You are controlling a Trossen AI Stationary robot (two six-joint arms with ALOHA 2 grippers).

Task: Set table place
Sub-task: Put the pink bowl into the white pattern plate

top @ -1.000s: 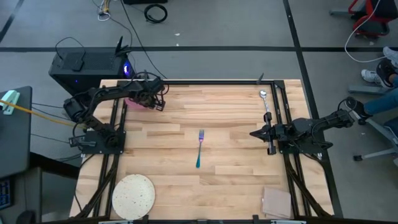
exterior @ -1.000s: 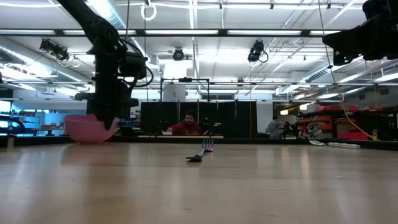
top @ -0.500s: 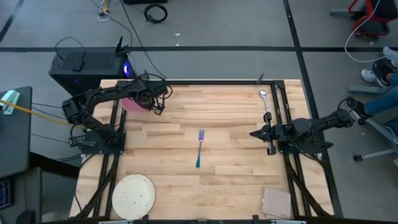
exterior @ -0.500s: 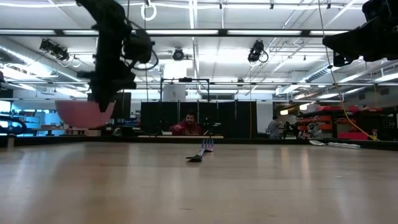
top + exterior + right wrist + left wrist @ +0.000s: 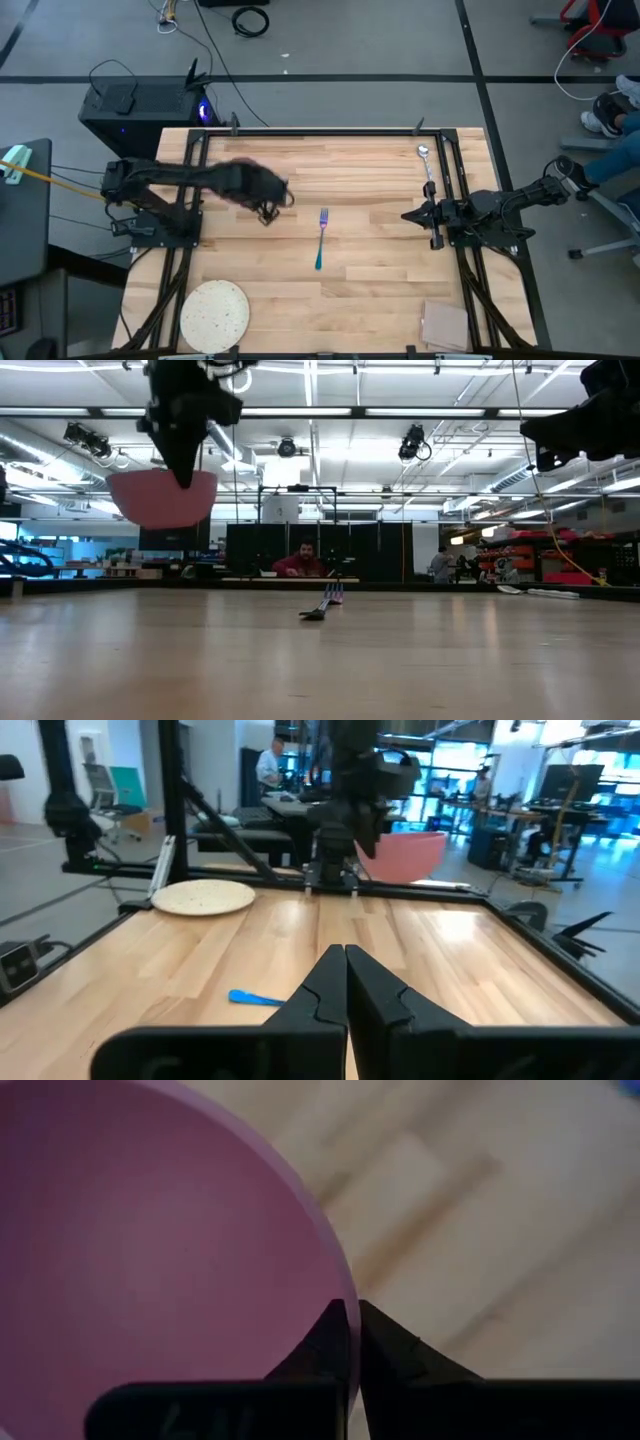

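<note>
My left gripper (image 5: 266,207) is shut on the small pink bowl (image 5: 236,190), held high above the table's left middle; the bowl also shows in the low view (image 5: 162,500) and the right wrist view (image 5: 405,855). The fork with the teal handle (image 5: 321,238) lies flat at the table's middle. The silver spoon (image 5: 427,165) lies at the far right. The speckled plate (image 5: 214,315) lies at the near left corner. My right gripper (image 5: 410,215) is shut and empty at the right edge, above the table. My left gripper pinches the bowl's rim (image 5: 345,1292), with one finger (image 5: 328,1342) inside the bowl and one finger (image 5: 392,1348) outside. The fingers point down from above. The bowl hangs below them, open side up and about level, lifted clear of the table (image 5: 320,660).
A tan square pad (image 5: 445,325) lies at the near right corner. Black rails (image 5: 470,250) run along the table's sides. People sit in the room beyond the far edge (image 5: 300,563). Bare wood lies between the fork and the plate.
My left gripper has risen with the pink bowl from the table's far left corner and swung toward the table's middle and near side. The bowl, which stood on the table a second ago, now hangs clear, well above it.
</note>
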